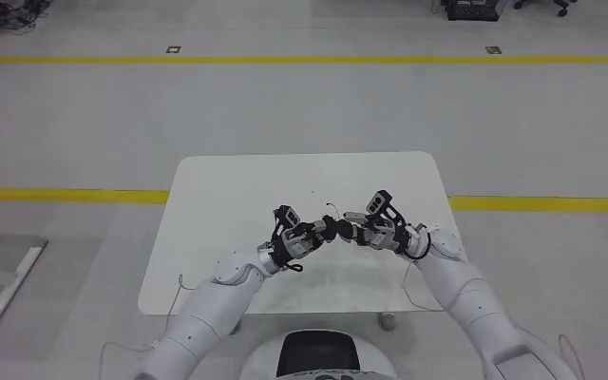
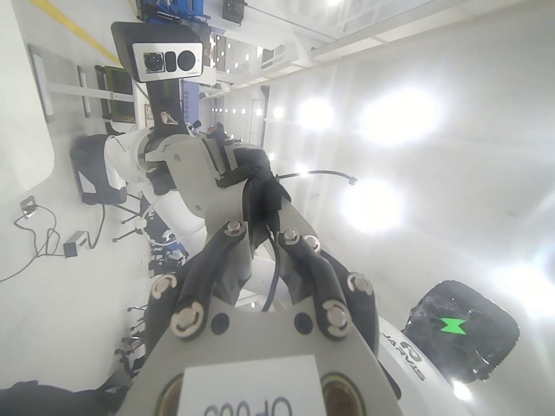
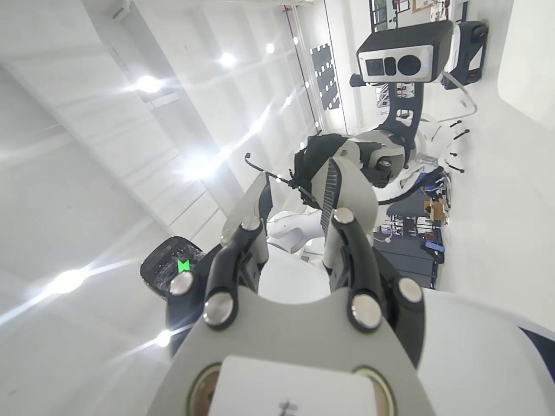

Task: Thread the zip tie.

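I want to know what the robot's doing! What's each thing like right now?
left pincer: shut on the zip tie.
right pincer: open, its fingers either side of the strap.
zip tie: curved, held in the air, head end free, not threaded.

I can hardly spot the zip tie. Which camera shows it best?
The left wrist view: there the zip tie arcs as a thin black strand, its end clear against the pale background. The right wrist view shows a shorter stretch of the zip tie, and the top view just a tiny dark wisp.
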Controlling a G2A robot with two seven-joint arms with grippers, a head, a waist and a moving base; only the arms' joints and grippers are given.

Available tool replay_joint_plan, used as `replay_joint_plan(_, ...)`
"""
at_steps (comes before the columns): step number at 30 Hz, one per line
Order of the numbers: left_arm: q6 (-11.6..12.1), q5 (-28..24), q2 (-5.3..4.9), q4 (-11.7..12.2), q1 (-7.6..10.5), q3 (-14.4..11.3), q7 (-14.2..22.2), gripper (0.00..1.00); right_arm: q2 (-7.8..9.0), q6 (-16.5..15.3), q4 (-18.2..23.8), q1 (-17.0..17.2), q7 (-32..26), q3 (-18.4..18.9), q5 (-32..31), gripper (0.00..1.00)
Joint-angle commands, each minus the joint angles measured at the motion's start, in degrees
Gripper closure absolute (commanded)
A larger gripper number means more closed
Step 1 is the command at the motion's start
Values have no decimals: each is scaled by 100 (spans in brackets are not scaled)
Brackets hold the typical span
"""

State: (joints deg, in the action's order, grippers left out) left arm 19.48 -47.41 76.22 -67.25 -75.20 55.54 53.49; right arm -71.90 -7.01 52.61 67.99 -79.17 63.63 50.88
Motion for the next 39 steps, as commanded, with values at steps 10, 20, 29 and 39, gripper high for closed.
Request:
replay_joint_plan(10,0,33,51,66,-5,95,48,100,9,-47,39,33,29,18,-85,79)
replay_joint_plan(20,0,25,92,118,17,120,86,100,56,-94,195,115,-48,42,-155,85)
replay_joint_plan(29,0,47,122,175,41,119,88,100,93,-75,235,124,-48,17,-148,95)
replay_joint_plan(39,0,56,139,183,34,156,119,100,107,-72,219,109,-48,-8,-118,89)
